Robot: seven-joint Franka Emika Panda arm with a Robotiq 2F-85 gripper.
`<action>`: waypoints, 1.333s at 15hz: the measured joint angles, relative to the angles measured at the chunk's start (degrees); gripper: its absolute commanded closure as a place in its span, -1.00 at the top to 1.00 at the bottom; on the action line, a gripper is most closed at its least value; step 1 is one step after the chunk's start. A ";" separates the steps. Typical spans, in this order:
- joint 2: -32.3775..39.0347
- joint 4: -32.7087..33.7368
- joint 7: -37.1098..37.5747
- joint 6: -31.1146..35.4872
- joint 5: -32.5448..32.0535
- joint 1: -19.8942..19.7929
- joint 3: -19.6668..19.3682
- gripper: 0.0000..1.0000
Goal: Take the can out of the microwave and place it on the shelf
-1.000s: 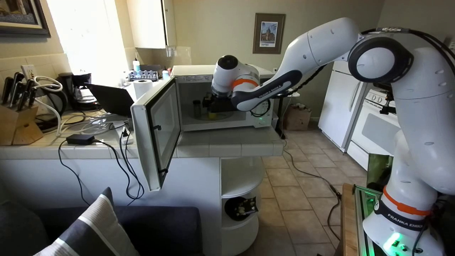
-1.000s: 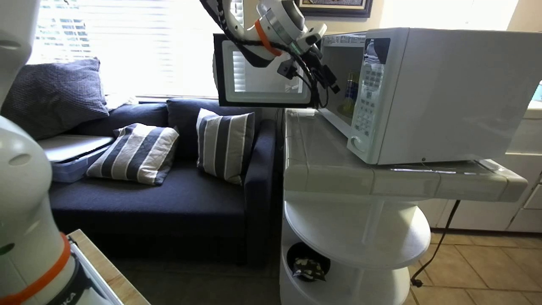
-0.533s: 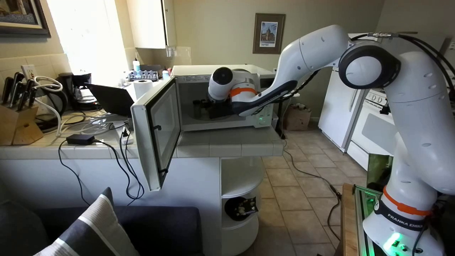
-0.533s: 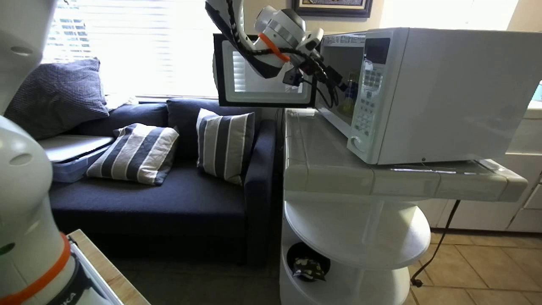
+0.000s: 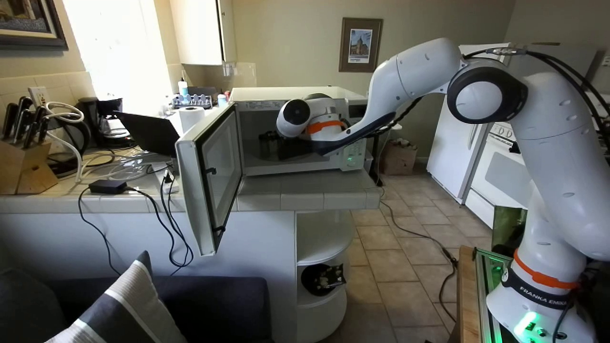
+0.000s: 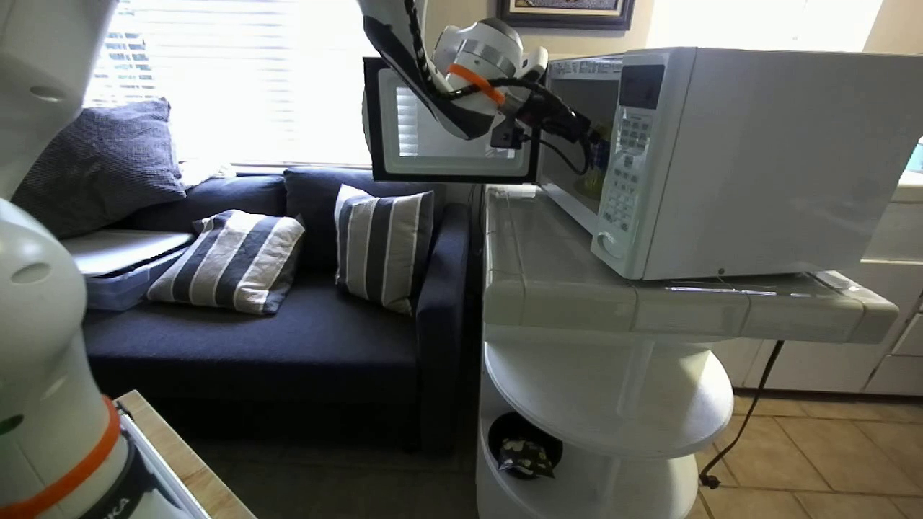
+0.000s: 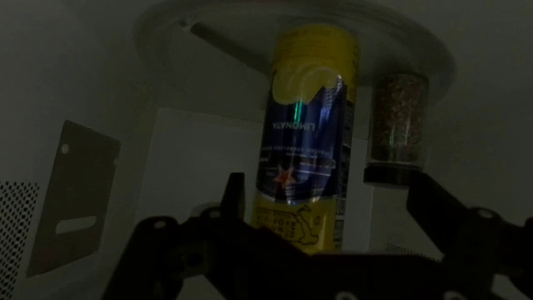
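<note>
The can (image 7: 304,133) is tall, blue and yellow, and stands upright on the turntable inside the microwave (image 6: 779,166); the wrist view shows it upside down. In an exterior view the can (image 6: 595,176) is partly hidden by my gripper (image 6: 585,133) and the microwave's front; in an exterior view (image 5: 305,94) of the microwave, the arm hides it. My gripper (image 7: 326,185) is open, with the can between its fingers, nearer the left finger (image 7: 234,196); a gap shows on both sides. The curved white shelf (image 6: 613,396) sits below the counter, also in an exterior view (image 5: 324,236).
A small jar with a dark lid (image 7: 397,125) stands beside the can, near the right finger. The microwave door (image 5: 209,176) hangs open to the side. A dark bowl with a packet (image 6: 525,450) sits on the lower shelf level. Cables (image 5: 167,224) hang off the counter.
The arm has lowered and reached further into the microwave towards the can. The can's yellow part, seen a second ago beneath the gripper, is now hidden in that exterior view.
</note>
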 measured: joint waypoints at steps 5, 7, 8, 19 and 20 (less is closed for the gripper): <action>0.71 1.11 4.81 0.00 -6.37 -1.71 1.14 1.00; 1.12 1.57 6.22 0.00 -8.10 -2.53 1.67 1.00; 1.31 1.75 6.81 0.00 -8.78 -2.91 1.92 1.00; 2.57 2.63 8.58 -0.40 -10.18 -5.33 4.33 -0.24; 2.60 2.69 8.58 -0.47 -10.18 -5.39 4.44 -0.24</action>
